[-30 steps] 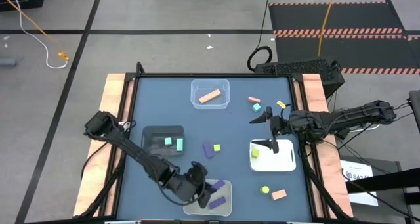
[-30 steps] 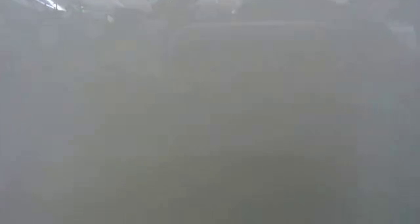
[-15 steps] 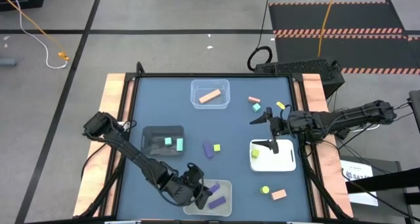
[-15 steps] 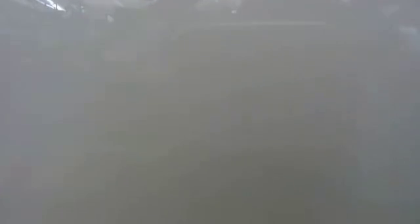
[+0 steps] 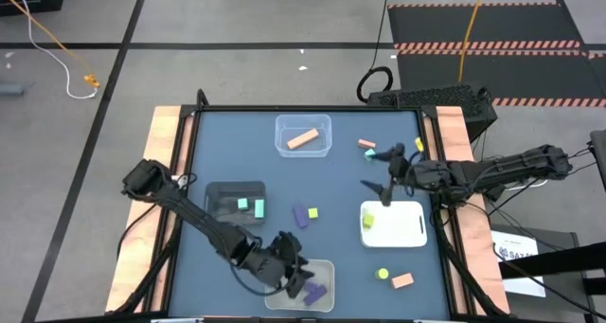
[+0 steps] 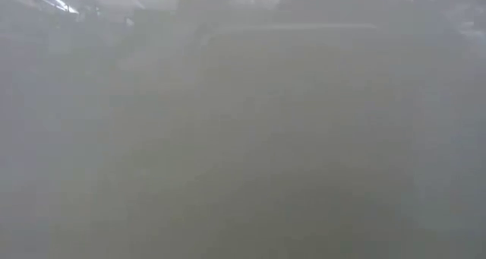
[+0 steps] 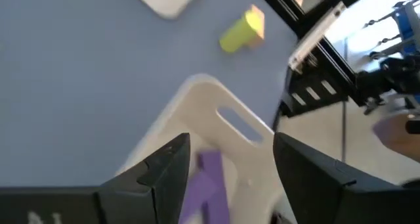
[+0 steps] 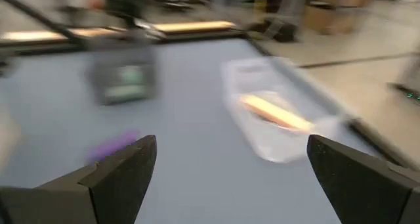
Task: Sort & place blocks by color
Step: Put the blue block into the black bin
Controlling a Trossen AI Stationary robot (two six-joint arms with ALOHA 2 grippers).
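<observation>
Overall: sorting is partly done — several blocks sit in containers, several lie loose on the table [image 5: 237, 152].
Left gripper [image 5: 295, 276]: at about 6 o'clock on the table, over the clear tray [image 5: 325, 270] that holds the purple blocks [image 5: 313, 292]; in the left wrist view its fingers [image 7: 164, 165] are spread with a purple block [image 7: 209, 181] lying between them, and it cannot be told whether they touch it.
Left arm pose: reaches from the 9 o'clock edge diagonally down the table, elbow low, wrist angled toward the tray.
Right gripper [image 5: 383, 174]: at about 2 o'clock, above bare table between the white tray [image 5: 407, 230] and the loose teal block [image 5: 369, 155]; fingers spread wide and empty.
Right arm pose: stretched nearly level from the 3 o'clock edge, wrist pointing toward the centre.
Placed blocks: an orange bar [image 5: 303, 139] in the clear bin [image 5: 324, 124] at 12 o'clock; two teal blocks [image 5: 251, 206] in the black tray [image 5: 216, 192]; a yellow-green piece [image 5: 367, 223] in the white tray.
Loose blocks: a purple block [image 5: 300, 215] and a yellow-green cube [image 5: 312, 212] near centre; a yellow-green round piece [image 5: 383, 274] and an orange block [image 5: 402, 280] at 5 o'clock.
Risk, left: a spread finger could catch the tray wall and drag the light tray.
Risk, right: the wrist view is smeared — likely fast motion — so a hasty descent could knock a small block away rather than straddle it.
Low view: fogged, nothing legible.
</observation>
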